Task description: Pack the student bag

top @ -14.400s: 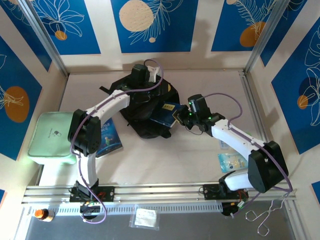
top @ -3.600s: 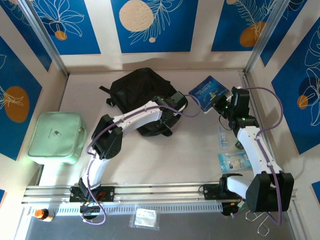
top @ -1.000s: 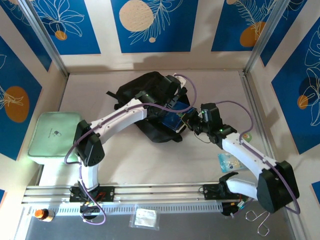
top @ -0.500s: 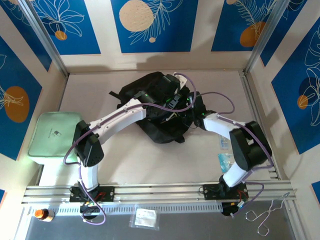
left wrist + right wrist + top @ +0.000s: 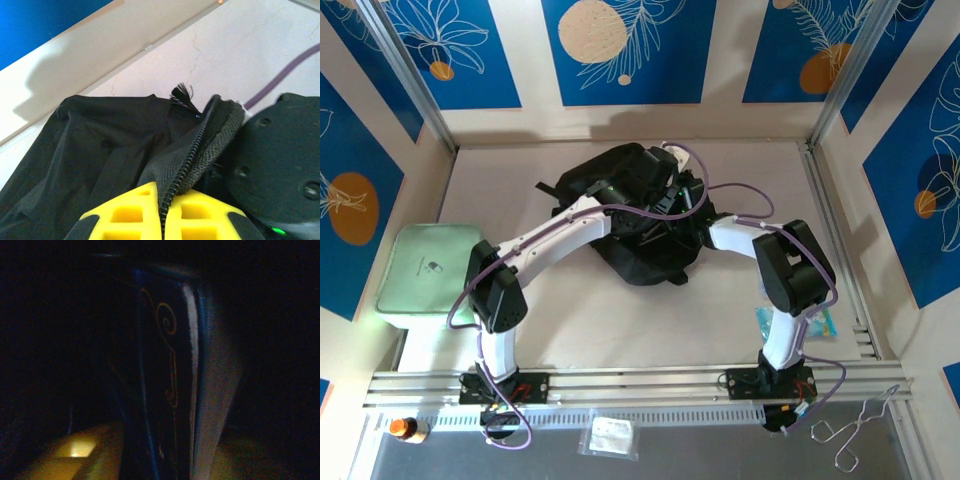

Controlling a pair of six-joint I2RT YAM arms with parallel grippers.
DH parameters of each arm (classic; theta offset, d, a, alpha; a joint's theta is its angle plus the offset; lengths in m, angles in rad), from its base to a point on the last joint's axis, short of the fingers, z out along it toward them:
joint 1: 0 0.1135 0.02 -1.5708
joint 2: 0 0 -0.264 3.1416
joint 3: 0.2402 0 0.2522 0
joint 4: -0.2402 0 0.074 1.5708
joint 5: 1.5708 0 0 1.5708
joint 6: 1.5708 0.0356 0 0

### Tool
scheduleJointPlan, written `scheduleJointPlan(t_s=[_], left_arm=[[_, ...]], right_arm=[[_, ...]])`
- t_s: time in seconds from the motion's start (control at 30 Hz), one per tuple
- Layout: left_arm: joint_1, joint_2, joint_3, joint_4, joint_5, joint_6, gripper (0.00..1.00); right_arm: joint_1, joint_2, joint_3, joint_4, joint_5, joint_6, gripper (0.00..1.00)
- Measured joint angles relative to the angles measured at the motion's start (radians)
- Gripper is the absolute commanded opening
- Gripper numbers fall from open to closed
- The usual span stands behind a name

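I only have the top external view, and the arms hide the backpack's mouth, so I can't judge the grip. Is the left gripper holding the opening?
Observer: Yes. In the left wrist view the left gripper is shut on the backpack's zipper edge.
Operator: What does the right wrist camera see?
Observer: Darkness, with a dark blue book close ahead, seen edge-on, its white pages showing.
Operator: Is that book gripped?
Observer: Cannot tell. One dim yellow finger shows left of it, but any contact is lost in the dark.
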State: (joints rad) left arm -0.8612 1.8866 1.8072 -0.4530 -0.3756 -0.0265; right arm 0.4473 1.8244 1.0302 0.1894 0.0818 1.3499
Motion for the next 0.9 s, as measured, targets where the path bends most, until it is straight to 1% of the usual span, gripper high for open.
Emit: scheduleJointPlan(t_s=[0.07, 0.23, 0.33, 0.4, 0.5, 0.57, 0.7, 0.8, 0.9], left_arm=[[0.002, 0.000, 0.000, 0.000, 0.002, -0.007, 0.01], [0.010, 0.000, 0.000, 0.000, 0.014, -0.038, 0.02], [0.017, 0.001, 0.000, 0.000, 0.044, -0.067, 0.03], [0.021, 0.002, 0.000, -0.001, 0.066, -0.083, 0.04], [0.031, 0.005, -0.004, 0.001, 0.116, -0.108, 0.09], [0.041, 0.005, -0.021, 0.005, 0.165, -0.126, 0.16], [0.064, 0.005, -0.095, 0.025, 0.281, -0.155, 0.35], [0.082, 0.005, -0.164, 0.035, 0.366, -0.176, 0.47], [0.106, -0.005, -0.237, 0.052, 0.428, -0.210, 0.57]], right_arm=[[-0.002, -0.044, -0.047, 0.000, -0.005, 0.002, 0.50], [-0.008, -0.206, -0.174, 0.001, -0.038, 0.009, 0.48], [-0.010, -0.319, -0.249, -0.019, -0.060, 0.012, 0.48], [-0.012, -0.403, -0.296, -0.051, -0.060, 0.009, 0.49], [-0.018, -0.536, -0.349, -0.135, -0.036, 0.001, 0.51], [-0.031, -0.618, -0.371, -0.198, -0.005, -0.005, 0.54], [-0.071, -0.752, -0.378, -0.343, 0.093, -0.038, 0.59], [-0.103, -0.799, -0.378, -0.426, 0.148, -0.075, 0.63], [-0.126, -0.811, -0.375, -0.491, 0.186, -0.114, 0.68]])
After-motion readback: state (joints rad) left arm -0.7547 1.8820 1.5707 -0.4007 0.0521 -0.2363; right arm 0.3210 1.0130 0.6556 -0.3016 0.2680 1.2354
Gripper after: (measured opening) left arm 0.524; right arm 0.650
